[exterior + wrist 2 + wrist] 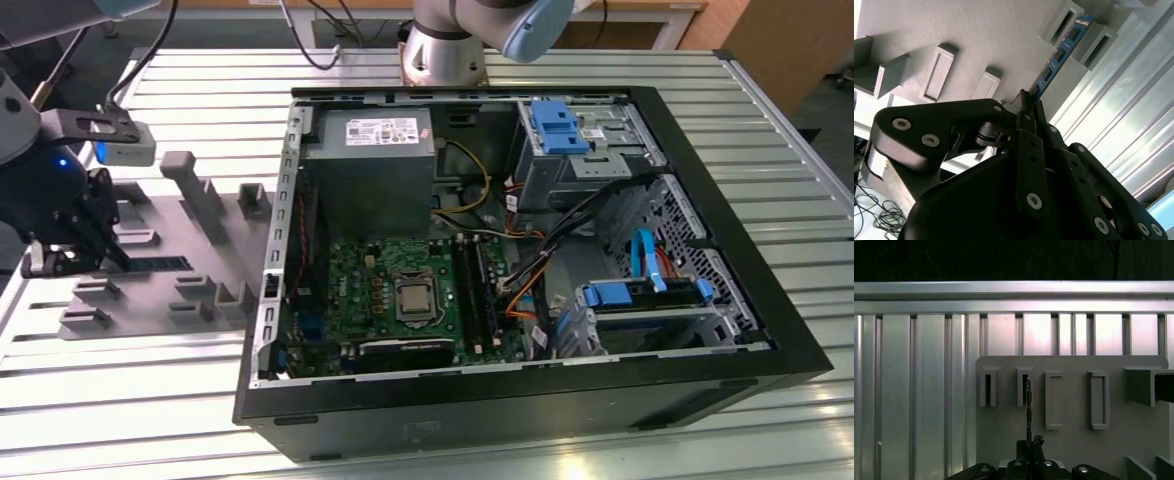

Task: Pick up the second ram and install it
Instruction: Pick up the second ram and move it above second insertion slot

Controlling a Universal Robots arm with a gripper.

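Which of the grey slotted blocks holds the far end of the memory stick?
None of them; the memory stick is held above the blocks.

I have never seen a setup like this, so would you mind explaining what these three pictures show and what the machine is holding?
This is one robot arm ending in a gripper, a two-fingered claw. The exterior view looks from off the arm onto a slatted metal table. On the table are an open computer case, its motherboard showing, and a grey fixture plate with slotted blocks. Both wrist views come from cameras riding on the arm and looking along the claw. In them, the gripper appears shut on one end of the second ram, a thin memory strip. Its far end is held above the blocks.
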